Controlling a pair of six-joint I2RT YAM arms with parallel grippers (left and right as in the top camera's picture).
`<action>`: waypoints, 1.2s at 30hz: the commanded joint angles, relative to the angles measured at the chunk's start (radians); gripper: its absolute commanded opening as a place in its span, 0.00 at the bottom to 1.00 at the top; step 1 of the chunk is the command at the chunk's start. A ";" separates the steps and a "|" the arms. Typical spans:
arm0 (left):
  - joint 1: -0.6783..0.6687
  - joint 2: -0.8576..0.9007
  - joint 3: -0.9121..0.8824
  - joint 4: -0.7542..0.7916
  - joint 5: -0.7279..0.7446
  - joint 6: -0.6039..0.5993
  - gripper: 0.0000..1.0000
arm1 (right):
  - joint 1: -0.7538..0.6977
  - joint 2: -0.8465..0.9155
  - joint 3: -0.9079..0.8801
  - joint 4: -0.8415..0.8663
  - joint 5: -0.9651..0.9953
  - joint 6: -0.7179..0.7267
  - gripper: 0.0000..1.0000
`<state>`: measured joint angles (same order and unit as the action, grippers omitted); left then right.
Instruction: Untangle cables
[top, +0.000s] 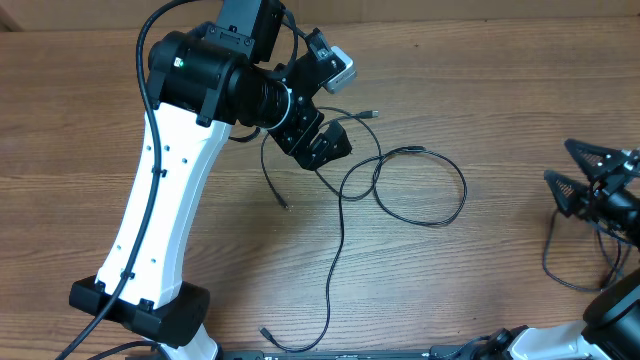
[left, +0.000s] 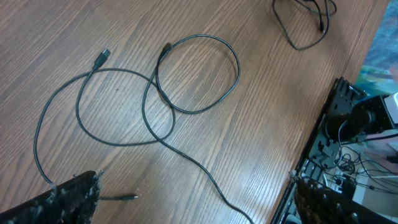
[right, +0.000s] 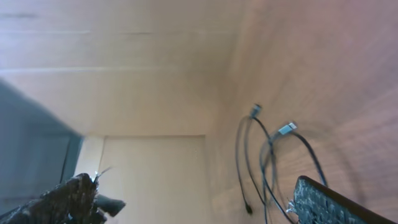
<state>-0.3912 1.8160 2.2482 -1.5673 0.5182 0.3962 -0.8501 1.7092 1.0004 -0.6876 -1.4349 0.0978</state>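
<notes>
Overhead: the cables (top: 412, 151) lie mid-worktop (top: 480, 80) as two overlapping loops, with one long tail running toward the near edge. The left end effector (top: 325, 145) hangs just left of the loops with its jaws apart, holding nothing. The right end effector (top: 585, 175) sits at the far right, jaws also spread and empty, with a stray cord (top: 548, 262) near it.

Left wrist: the cables (left: 154, 78) cross each other at several spots below the open left end effector (left: 193, 186). The likely trouble is closing on a crossing and catching two strands at once, which would drag the whole tangle (and tighten it).

Right wrist: the right end effector (right: 199, 199) is wide open, and the cables (right: 237, 155) show between its fingers, a plug (right: 286, 129) uppermost. A cord this thin could slip out of the jaws, or a plug could snag in a loop when pulled.
</notes>
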 joint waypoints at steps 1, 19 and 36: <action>-0.002 -0.004 -0.002 0.001 0.002 0.000 1.00 | -0.002 0.002 0.014 0.029 -0.135 -0.017 1.00; -0.002 -0.004 -0.002 0.001 0.002 0.000 1.00 | 0.386 -0.025 0.166 0.037 0.376 0.006 1.00; -0.002 -0.004 -0.002 0.001 0.002 0.000 1.00 | 0.605 -0.024 0.169 -0.234 0.986 -0.081 1.00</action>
<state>-0.3912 1.8160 2.2482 -1.5673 0.5182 0.3958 -0.2653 1.7084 1.1652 -0.9127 -0.4713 0.0841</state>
